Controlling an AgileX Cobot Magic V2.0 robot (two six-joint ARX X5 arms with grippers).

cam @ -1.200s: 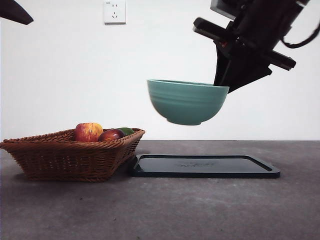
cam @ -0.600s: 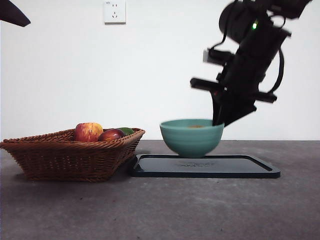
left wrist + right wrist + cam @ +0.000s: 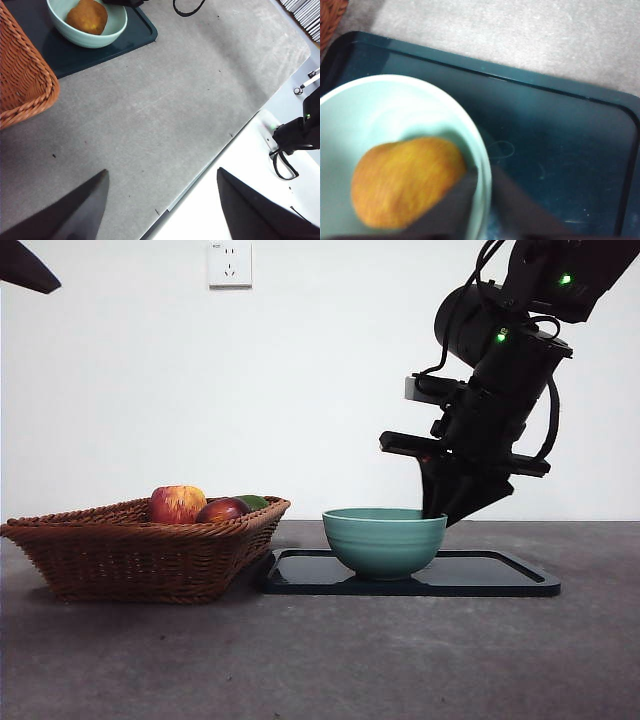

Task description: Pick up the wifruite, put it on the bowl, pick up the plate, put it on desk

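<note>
The right claw point(image 3: 479, 200) is opening to let go of the rim of the bowl point(image 3: 385, 540), one jaw inside beside the orange-brown fruit point(image 3: 405, 182), one outside. The bowl is set down, resting on the black tray point(image 3: 500, 575), not the bare surface point(image 3: 330, 660). The next move likely turns on drawing the claw clear of the bowl. The left claw point(image 3: 160, 210) waits wide apart, well away and empty.

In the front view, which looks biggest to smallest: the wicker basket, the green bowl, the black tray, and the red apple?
1. Tray and basket: about equally wide; the basket is taller, but it also stands nearer the camera, so I won't rank them.
2. Bowl.
3. Apple.
</note>
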